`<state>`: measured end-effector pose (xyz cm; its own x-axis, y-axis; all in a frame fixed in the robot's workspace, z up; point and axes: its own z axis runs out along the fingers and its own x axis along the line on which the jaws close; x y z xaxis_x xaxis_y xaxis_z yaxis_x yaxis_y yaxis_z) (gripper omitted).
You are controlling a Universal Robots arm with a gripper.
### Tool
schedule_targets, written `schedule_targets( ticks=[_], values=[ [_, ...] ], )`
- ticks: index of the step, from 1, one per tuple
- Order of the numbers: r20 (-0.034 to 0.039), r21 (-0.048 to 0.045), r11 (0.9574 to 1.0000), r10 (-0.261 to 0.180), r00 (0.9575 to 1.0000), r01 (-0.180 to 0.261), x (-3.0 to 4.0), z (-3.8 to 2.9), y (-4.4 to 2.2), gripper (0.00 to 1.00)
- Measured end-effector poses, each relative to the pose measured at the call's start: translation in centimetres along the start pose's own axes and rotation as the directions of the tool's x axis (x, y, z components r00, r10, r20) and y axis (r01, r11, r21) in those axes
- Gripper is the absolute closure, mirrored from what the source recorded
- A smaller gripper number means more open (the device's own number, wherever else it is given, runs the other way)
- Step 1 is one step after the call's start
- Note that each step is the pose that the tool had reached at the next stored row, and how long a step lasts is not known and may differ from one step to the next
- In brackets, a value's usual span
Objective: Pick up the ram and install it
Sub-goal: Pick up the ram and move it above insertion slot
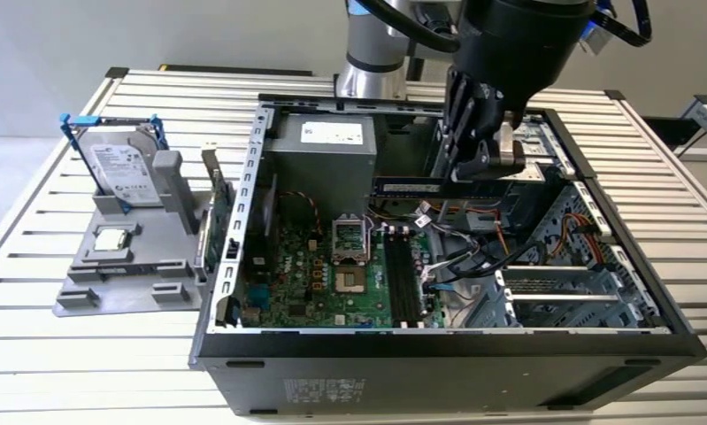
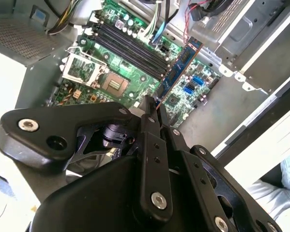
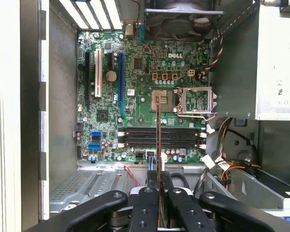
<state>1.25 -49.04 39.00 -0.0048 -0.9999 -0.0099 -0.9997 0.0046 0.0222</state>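
My gripper (image 1: 477, 168) hangs over the open computer case (image 1: 448, 341), shut on the ram (image 1: 412, 185). The ram is a long dark stick, held level above the motherboard (image 1: 329, 274). In the second wrist view the ram (image 2: 178, 67) juts out from between the fingertips of the gripper (image 2: 152, 104), blue-green with black chips. The first wrist view has the ram (image 3: 159, 145) edge-on, rising from the gripper (image 3: 159, 191) and crossing over the black memory slots (image 3: 159, 137). Those slots (image 1: 403, 279) lie well below the ram, apart from it.
A grey power supply (image 1: 324, 155) and cables (image 1: 472, 257) crowd the case near the slots. The open CPU socket (image 3: 165, 99) sits beside them. On the exterior view's left, a grey holder (image 1: 129, 283) carries a hard drive (image 1: 126, 177), with a green card (image 1: 218, 221) upright beside it.
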Motion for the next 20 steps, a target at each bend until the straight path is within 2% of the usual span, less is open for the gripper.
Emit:
schedule_targets(
  ticks=[9,20],
  values=[
    [0.0000,0.0001,1.0000,0.000,1.0000,0.000,0.00,-0.02,-1.03,1.00],
    [0.0000,0.0001,1.0000,0.000,1.0000,0.000,0.00,-0.02,-1.14,1.00]
  ],
)
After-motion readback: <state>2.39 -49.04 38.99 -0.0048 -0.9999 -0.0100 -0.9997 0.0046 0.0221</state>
